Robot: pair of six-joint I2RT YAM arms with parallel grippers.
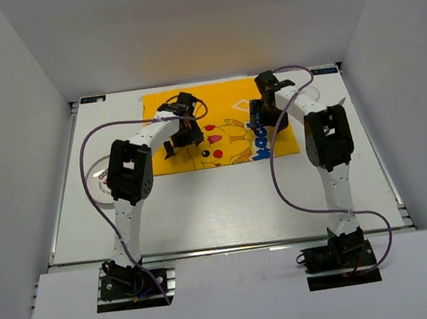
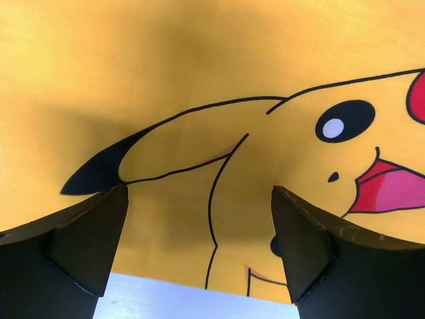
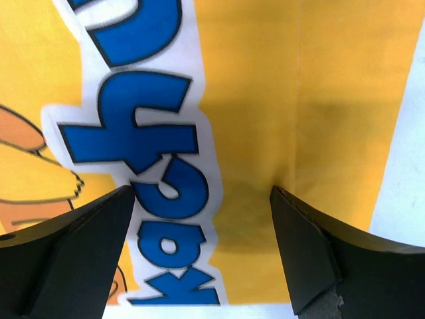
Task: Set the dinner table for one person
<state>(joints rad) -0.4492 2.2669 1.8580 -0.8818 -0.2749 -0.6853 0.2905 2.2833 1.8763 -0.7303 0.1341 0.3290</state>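
Found a cloth (image 1: 222,103) far-centre on the counter (image 1: 227,205), left jaws over its left part, right jaws over its right, a plate (image 1: 98,178) to its left.

**Setting:** robotics laboratory, enclosed test cell.

**Evidence:**
- A white bench (image 1: 220,206) is boxed in by plain white panels (image 1: 16,154) on the left, right and far sides.
- A metal rail (image 1: 232,243) runs along the bench's near edge.
- Two white-and-black robot arms, the left arm (image 1: 126,214) and the right arm (image 1: 335,187), are bolted on black base plates (image 1: 162,280) at that edge.
- Purple cables (image 1: 277,182) loop loose from the bases up to the wrists.
- One household item is a yellow cartoon-print cloth (image 1: 221,99), laid flat at the far end of the bench (the one soft, printed thing among hard white and black parts).
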